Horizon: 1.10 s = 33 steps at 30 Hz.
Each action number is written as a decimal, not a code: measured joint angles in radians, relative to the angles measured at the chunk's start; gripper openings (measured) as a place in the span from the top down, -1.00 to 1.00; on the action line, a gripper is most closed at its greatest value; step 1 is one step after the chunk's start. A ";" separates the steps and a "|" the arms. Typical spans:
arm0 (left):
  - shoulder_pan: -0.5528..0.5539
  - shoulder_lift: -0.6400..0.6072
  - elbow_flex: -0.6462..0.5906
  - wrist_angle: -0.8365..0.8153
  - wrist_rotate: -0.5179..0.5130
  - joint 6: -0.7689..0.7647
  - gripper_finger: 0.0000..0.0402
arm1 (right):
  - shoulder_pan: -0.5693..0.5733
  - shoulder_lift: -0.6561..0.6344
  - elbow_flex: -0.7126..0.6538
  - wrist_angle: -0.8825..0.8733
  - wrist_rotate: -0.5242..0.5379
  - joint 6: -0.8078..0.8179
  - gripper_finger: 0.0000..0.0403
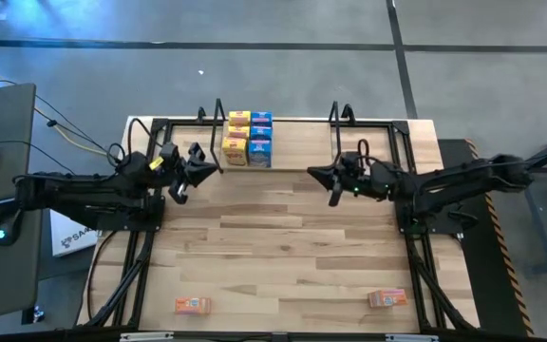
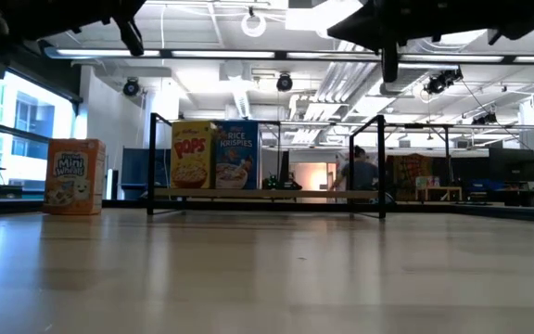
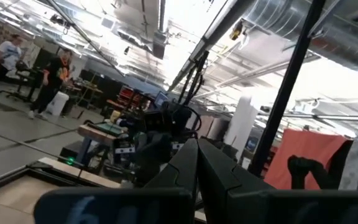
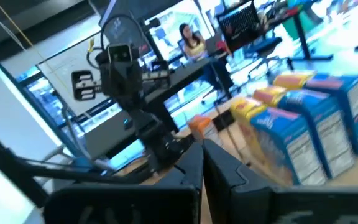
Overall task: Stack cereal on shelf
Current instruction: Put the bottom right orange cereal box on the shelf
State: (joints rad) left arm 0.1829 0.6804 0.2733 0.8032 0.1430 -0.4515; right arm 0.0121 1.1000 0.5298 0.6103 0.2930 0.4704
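The shelf (image 1: 278,122) is a black rod frame at the table's far side. Several yellow and blue cereal boxes (image 1: 250,139) stand upright on its board at its left end; in the low view they are a yellow Pops box (image 2: 191,154) and a blue Rice Krispies box (image 2: 236,154). Two orange boxes lie on the table near its near edge, one left (image 1: 193,305) and one right (image 1: 387,298). My left gripper (image 1: 196,169) hovers shut just left of the shelf. My right gripper (image 1: 332,186) hovers shut by the shelf's right end, holding nothing.
An orange Mini Wheats box (image 2: 74,176) shows at the left in the low view. Black table-edge frames (image 1: 141,247) run along both sides of the table. Bare wood lies between the shelf and the two orange boxes. People show in the room behind.
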 joint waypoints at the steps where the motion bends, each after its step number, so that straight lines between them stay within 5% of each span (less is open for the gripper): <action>1: 0.001 0.000 0.000 0.001 -0.003 0.000 1.00 | -0.006 0.000 0.006 0.000 0.006 -0.004 1.00; 5: 0.001 0.000 0.000 0.002 0.002 -0.013 1.00 | -0.039 0.000 0.060 -0.002 0.011 0.037 0.99; 8: 0.001 0.000 0.000 0.002 0.003 -0.018 1.00 | -0.067 0.000 0.140 -0.081 -0.082 0.104 0.87; 19: 0.001 0.000 0.000 0.002 -0.003 -0.112 1.00 | -0.042 0.001 0.603 -0.992 -0.521 0.160 -0.41; 24: 0.000 0.000 0.000 0.002 -0.024 -0.128 1.00 | 0.020 0.000 0.721 -1.325 -0.702 0.176 -0.78; 29: 0.001 0.000 0.000 0.002 -0.061 -0.148 1.00 | 0.198 -0.002 0.744 -1.581 -0.676 0.329 -0.89; 33: 0.001 0.000 0.000 0.002 -0.067 -0.148 1.00 | 0.418 0.000 0.743 -1.652 -0.512 0.530 -0.90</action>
State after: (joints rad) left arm 0.1837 0.6804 0.2737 0.8047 0.0757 -0.5991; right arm 0.4299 1.0999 1.2732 -1.0415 -0.2194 1.0000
